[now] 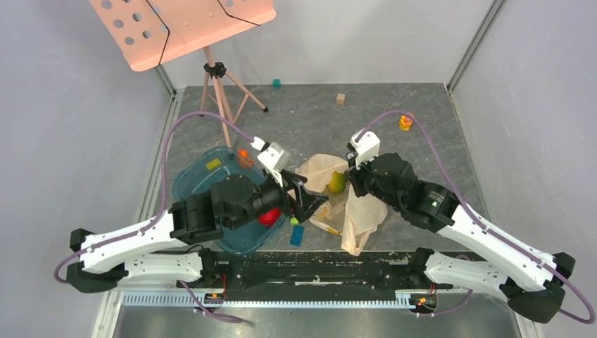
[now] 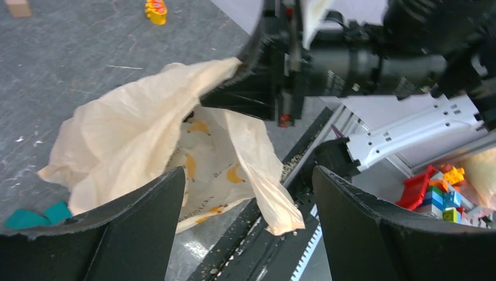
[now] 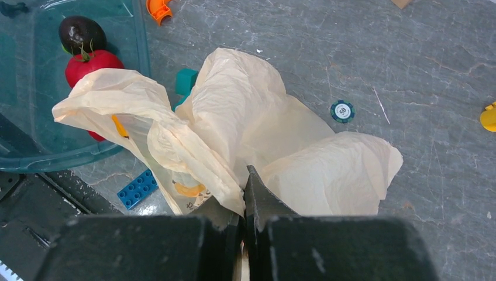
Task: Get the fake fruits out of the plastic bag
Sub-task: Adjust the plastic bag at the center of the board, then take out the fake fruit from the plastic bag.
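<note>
The peach plastic bag lies crumpled between my arms; it also shows in the left wrist view and the right wrist view. My right gripper is shut on a fold of the bag and lifts it. It also shows in the top view. My left gripper is open and empty, just left of the bag. A red apple-like fruit and a dark purple-black fruit lie in the teal tray. A yellow-green fruit shows at the bag's mouth.
The teal tray lies under my left arm. A blue brick lies by the bag's near edge. A pink music stand stands at the back left. A yellow toy, a wooden block and a teal block lie farther back.
</note>
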Robot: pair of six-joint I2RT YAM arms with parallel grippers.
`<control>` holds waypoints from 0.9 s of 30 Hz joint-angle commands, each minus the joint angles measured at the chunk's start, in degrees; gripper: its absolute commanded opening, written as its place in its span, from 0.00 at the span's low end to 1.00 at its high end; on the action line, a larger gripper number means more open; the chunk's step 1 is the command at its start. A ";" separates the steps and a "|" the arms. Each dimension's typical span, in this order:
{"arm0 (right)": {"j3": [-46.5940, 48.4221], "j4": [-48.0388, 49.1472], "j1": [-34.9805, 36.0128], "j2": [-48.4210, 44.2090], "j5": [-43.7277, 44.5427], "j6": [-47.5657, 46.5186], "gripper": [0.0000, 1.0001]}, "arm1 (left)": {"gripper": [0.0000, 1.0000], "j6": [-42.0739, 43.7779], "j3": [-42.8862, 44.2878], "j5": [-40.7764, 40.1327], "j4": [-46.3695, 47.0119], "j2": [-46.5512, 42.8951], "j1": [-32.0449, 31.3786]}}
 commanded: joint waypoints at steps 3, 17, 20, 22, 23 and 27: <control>0.67 -0.71 -2.62 -3.32 -3.59 0.87 0.00 | 0.82 2.10 -2.53 -15.69 4.04 2.23 -11.92; 1.04 -2.41 -10.25 -4.45 -15.08 -0.68 0.00 | 0.72 -4.10 -15.34 -17.29 25.38 14.99 -13.82; 1.68 -2.63 -10.43 -4.66 -15.32 -0.79 0.00 | 0.69 -5.14 -16.92 -19.82 27.70 17.90 -13.79; 2.00 -2.83 -10.46 -4.69 -15.61 -0.84 0.00 | 0.67 -5.65 -17.01 -21.43 28.07 19.75 -13.71; 2.12 -2.91 -10.48 -4.67 -15.85 -0.87 0.00 | 0.66 -5.30 -16.63 -21.89 27.71 20.86 -13.72; 2.46 -3.11 -10.46 -5.00 -16.44 -0.55 0.00 | 0.67 -3.81 -15.40 -24.02 26.95 23.90 -13.34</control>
